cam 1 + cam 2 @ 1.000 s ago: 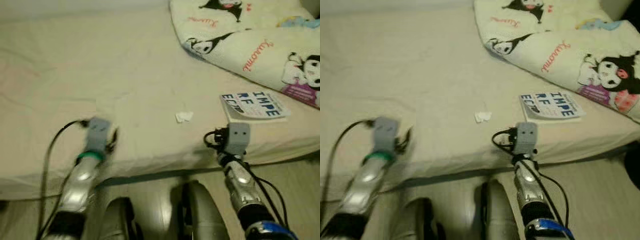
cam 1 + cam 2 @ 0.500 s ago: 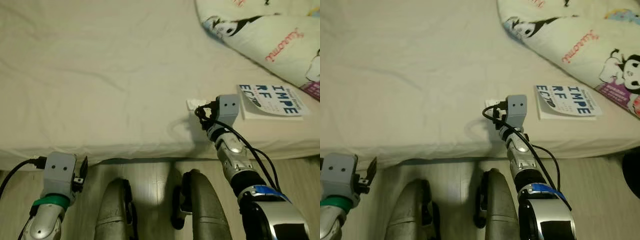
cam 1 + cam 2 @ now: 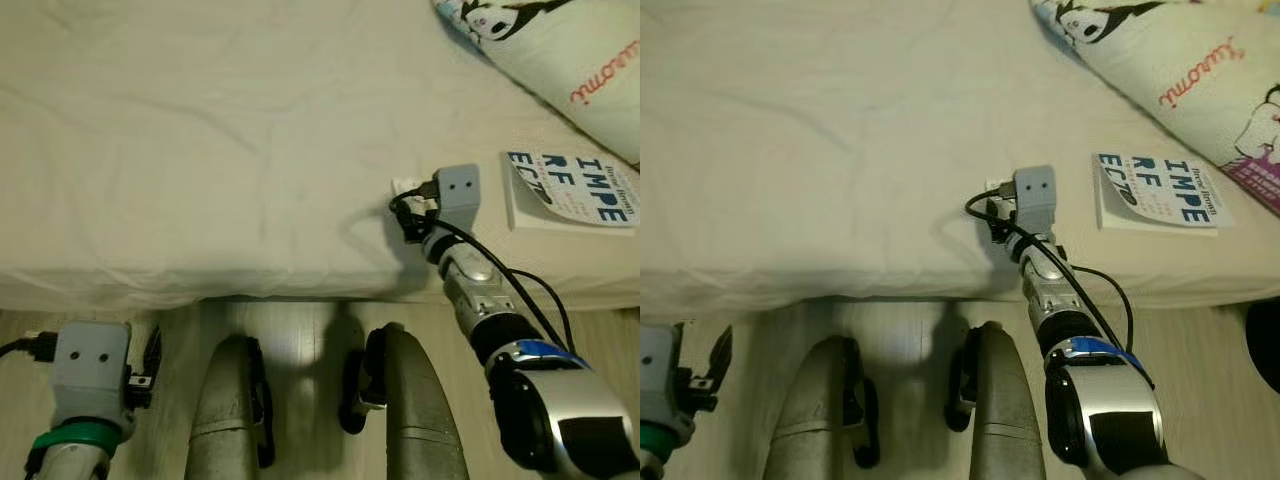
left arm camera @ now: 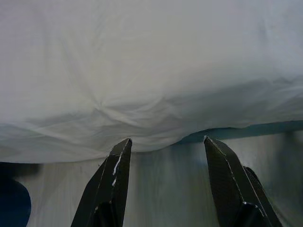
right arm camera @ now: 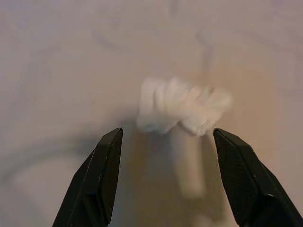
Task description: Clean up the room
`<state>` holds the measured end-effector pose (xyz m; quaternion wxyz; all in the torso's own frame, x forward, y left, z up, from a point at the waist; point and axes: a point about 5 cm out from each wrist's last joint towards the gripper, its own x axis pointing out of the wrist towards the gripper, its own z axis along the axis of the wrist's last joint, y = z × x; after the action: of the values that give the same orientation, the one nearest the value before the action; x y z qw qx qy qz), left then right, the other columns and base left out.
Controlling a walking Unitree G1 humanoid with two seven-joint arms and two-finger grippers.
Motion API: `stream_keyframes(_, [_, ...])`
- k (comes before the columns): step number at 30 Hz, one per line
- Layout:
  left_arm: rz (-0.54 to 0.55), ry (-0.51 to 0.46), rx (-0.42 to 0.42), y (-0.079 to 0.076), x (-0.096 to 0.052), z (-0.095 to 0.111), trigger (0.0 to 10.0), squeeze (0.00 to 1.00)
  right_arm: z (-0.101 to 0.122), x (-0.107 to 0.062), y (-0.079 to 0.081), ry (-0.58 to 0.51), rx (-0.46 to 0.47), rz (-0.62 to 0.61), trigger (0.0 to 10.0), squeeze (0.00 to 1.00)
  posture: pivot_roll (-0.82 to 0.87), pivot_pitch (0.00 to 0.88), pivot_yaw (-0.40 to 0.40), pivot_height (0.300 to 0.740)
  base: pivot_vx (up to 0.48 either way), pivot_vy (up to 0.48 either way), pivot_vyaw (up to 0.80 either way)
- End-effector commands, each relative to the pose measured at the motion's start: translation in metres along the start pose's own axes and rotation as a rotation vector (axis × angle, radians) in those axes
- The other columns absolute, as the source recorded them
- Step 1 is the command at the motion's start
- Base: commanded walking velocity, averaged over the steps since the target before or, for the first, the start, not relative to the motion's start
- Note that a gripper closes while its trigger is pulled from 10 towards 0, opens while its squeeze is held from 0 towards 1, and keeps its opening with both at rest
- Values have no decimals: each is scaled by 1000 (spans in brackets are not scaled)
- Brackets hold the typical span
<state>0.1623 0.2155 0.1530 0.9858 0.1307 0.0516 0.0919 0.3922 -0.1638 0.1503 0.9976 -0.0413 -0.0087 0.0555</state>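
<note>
Cream bedsheet fills most of what we see: the bed [image 3: 200, 130] runs across the upper part of the head views, its front edge dropping to pale floor [image 3: 300, 340] along the bottom. At upper right lies a cartoon-print blanket [image 3: 1180, 60], and just below it, at the right edge of the frame, a book [image 3: 1160, 192] lies flat on the sheet.

Our right hand [image 5: 165, 142] reaches onto the bed right of centre in the head views, beside the book. Its two black fingers are spread wide apart, grasping nothing. Just past the fingertips, in the upper middle of the right wrist view, sits a small crumpled scrap of white paper [image 5: 182, 109], resting on the sheet. Its long axis runs across the gap between the fingers, roughly side to side in that picture; as a wad it has no clear pointing end.

Our left hand [image 4: 163, 146] hangs at lower left, off the bed and a little above the height of its top, fingers also released and holding nothing.

We judge the risks as follows. The scrap is light and low on soft fabric, so closing fingers could pinch sheet along with it, or push it forward rather than trap it. Closing too high would miss it altogether.
</note>
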Motion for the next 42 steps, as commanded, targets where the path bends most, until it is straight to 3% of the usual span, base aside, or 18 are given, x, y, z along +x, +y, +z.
stream_keyframes(1, [11,63,2,5,-9,-6,10000,0,-17,-6,-6,67,-7,-16,10000,0,324,595,-1,630,0,0,0])
stream_keyframes(7, [29,76,11,11,-17,-2,10000,0,-14,-6,-10,62,-5,-33,10000,0,342,620,12,630,0,0,0])
stream_keyframes(15, [36,115,24,15,-29,3,10000,0,-4,-2,-15,44,-89,-56,9647,0,361,647,28,630,0,0,0])
stream_keyframes(16, [38,120,25,16,-30,4,10000,0,-4,-2,-16,44,-91,-57,8392,0,362,647,29,630,0,0,0])
stream_keyframes(19, [39,122,26,16,-31,4,10000,0,-4,-2,-16,45,-89,-56,7961,0,364,648,30,630,0,0,0])
stream_keyframes(20, [43,125,30,18,-33,6,10000,0,-2,-1,-14,43,-85,-46,6706,0,375,651,34,630,0,0,0])
stream_keyframes(21, [45,126,32,19,-34,7,10000,0,-1,0,-13,41,-83,-37,4196,0,380,652,37,630,0,0,0])
stream_keyframes(24, [46,128,32,20,-34,7,10000,0,0,1,-12,39,-81,-31,3765,0,381,652,38,630,0,0,0])
stream_keyframes(25, [47,130,34,20,-35,8,10000,0,1,1,-11,38,-86,-26,0,0,388,656,39,630,0,0,0])
stream_keyframes(42, [57,157,30,20,-40,10,10000,0,10,5,-10,11,-178,-24,0,0,386,660,38,630,0,0,0])
